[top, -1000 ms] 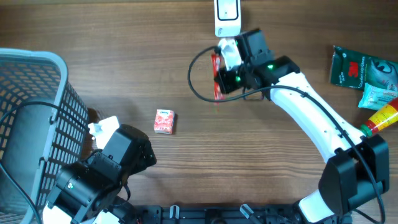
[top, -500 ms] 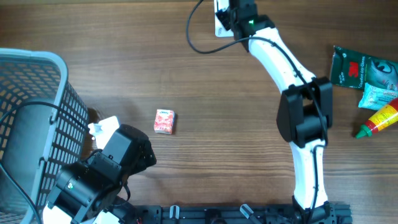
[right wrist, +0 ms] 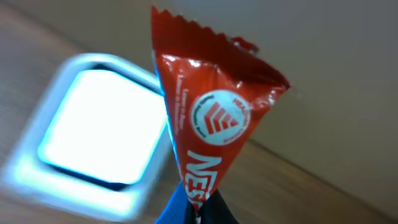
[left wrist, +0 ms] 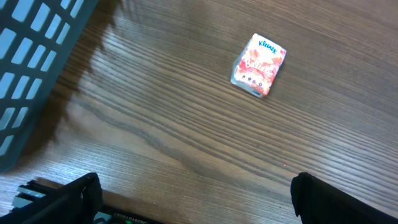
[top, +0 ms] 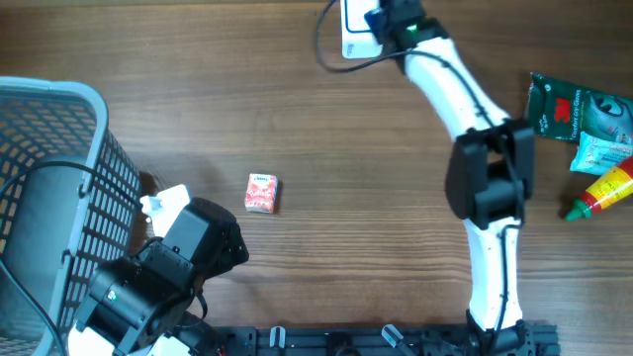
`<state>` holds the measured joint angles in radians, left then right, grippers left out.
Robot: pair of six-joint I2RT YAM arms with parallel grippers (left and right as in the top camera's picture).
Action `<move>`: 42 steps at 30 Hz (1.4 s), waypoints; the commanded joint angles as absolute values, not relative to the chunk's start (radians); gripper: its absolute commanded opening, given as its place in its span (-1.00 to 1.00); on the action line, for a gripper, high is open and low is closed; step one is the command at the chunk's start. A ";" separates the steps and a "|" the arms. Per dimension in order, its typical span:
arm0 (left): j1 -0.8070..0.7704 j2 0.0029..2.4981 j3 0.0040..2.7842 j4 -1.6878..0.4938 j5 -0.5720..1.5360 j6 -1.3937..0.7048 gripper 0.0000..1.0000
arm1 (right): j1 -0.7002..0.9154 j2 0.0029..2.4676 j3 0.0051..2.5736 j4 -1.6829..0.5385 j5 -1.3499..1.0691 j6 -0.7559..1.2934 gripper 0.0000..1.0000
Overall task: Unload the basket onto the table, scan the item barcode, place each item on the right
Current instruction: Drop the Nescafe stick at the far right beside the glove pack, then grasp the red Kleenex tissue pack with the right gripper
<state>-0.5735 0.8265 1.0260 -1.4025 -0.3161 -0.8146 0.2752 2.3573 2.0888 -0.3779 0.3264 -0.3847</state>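
Right now the right pincer (right wrist: 198,208) is pressed together on the bottom end of a red wrapper (right wrist: 208,124), a snack packet with white lettering that stands upright above the fingers, crimped edge on top. Behind the packet, toward the left of the wrist view, lies the scanner (right wrist: 93,134) with its pale window glowing white; whether the two touch I cannot tell. Seen from overhead, the right pincer (top: 381,18) sits at the far edge of the table (top: 326,129), just beside the scanner (top: 354,28). The right arm is stretched almost fully out from its base at the near edge, its black elbow about halfway along. Well off to that arm's right lie a green packet (top: 564,107) and a yellow bottle (top: 603,188).

The left pincer (left wrist: 196,202) is spread wide and empty, its dark fingertips (left wrist: 81,193) well above bare wood. Ahead of it, slightly right, lies a tissue pack (left wrist: 259,65); on its left stands the basket (left wrist: 31,56). The left arm is folded low near its base.
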 commanded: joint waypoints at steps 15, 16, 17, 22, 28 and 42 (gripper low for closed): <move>-0.571 0.825 1.029 -1.401 -0.322 -0.827 1.00 | -0.473 2.168 2.003 -0.799 -0.136 0.213 1.00; -0.571 0.825 1.029 -1.401 -0.322 -0.827 1.00 | -0.470 2.147 2.003 -0.804 -0.218 0.218 0.99; -0.571 0.825 1.029 -1.401 -0.322 -0.827 1.00 | -0.465 2.123 2.003 -0.818 -0.353 0.263 0.99; -0.571 0.825 1.029 -1.401 -0.322 -0.827 1.00 | -0.310 2.104 2.001 -1.100 -0.774 0.333 0.99; -0.571 0.825 1.029 -1.401 -0.322 -0.827 1.00 | 0.197 2.105 1.948 -1.154 -0.743 -0.160 0.93; -0.571 0.825 1.029 -1.401 -0.322 -0.827 1.00 | 0.703 2.172 1.648 -0.632 -0.579 -0.389 0.82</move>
<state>-0.5735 0.8265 1.0260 -1.4021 -0.3161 -0.8146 0.7040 2.1216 1.6512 -0.6418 -0.5240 -0.3729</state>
